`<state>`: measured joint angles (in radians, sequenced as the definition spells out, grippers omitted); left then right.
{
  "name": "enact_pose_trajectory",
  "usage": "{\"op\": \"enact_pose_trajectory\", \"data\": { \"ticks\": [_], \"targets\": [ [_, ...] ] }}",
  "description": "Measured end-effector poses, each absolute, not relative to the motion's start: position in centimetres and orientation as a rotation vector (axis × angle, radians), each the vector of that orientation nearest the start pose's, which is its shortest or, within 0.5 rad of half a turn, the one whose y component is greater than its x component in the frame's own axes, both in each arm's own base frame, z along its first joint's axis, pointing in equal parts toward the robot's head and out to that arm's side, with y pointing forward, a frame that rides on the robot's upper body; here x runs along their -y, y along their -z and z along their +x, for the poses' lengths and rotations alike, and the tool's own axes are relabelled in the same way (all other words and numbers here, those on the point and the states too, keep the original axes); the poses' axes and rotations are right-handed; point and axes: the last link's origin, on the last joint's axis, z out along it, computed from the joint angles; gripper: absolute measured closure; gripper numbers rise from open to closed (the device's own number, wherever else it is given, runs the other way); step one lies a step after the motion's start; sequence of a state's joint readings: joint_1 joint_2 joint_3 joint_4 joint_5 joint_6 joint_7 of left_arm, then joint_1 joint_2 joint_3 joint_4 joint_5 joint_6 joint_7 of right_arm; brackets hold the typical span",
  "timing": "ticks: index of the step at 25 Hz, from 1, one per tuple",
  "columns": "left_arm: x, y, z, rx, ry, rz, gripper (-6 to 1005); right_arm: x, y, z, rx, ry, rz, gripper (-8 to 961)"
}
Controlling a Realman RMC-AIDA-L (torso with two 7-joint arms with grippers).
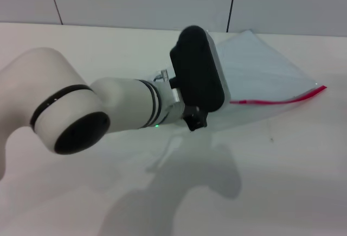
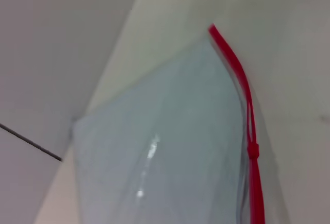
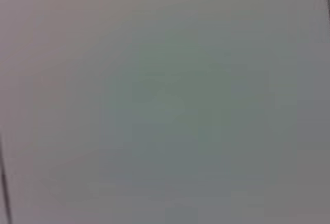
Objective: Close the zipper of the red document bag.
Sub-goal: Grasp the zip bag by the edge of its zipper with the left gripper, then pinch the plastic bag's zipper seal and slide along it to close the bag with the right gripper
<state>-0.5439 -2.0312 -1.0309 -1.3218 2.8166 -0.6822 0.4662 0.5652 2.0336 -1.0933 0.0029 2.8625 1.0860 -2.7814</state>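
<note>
The red document bag (image 1: 260, 70) lies on the white table at the back right, its near edge lifted, a translucent pale-blue pouch. Its zipper (image 1: 279, 100) is a thin red strip along the near edge, running out to the right corner. My left arm reaches across from the left, and the black body of the left gripper (image 1: 198, 73) hangs over the bag's left end, hiding that part of bag and zipper. In the left wrist view the bag (image 2: 165, 147) fills the middle, with the zipper (image 2: 242, 85) down one edge and a small red slider (image 2: 252, 152) on it. My right gripper is out of view.
The white table (image 1: 282, 182) stretches in front of and to the right of the bag. A pale wall with dark seams (image 1: 232, 2) stands right behind the bag. The right wrist view shows only a plain grey surface.
</note>
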Motion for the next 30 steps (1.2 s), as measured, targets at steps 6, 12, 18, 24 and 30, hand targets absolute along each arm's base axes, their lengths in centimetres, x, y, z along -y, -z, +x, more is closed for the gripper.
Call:
{"op": "enact_pose_trajectory", "data": {
  "ticks": [6, 12, 18, 24, 30],
  "targets": [
    [-35.6, 9.4, -13.2, -0.048, -0.19, -2.44, 939, -37.5, -2.1, 33.7, -0.651, -0.7, -1.617, 160],
    [-35.4, 8.8, -13.0, -0.102, -0.18, -2.403, 936, -39.3, -1.5, 31.7, -0.624, -0.703, -1.742, 160],
    [-35.5, 7.8, -13.0, -0.075, -0.123, -2.369, 933, -40.8, -2.5, 29.7, -0.596, -0.702, -1.873, 160],
    [-35.5, 7.3, -12.3, -0.088, -0.053, -2.341, 929, -41.2, -4.3, 28.1, -0.518, -0.631, -1.985, 160],
    [-35.5, 7.2, -12.1, -0.093, -0.029, -2.332, 926, -41.7, -5.8, 25.5, -0.483, -0.579, -2.102, 160]
  ]
}}
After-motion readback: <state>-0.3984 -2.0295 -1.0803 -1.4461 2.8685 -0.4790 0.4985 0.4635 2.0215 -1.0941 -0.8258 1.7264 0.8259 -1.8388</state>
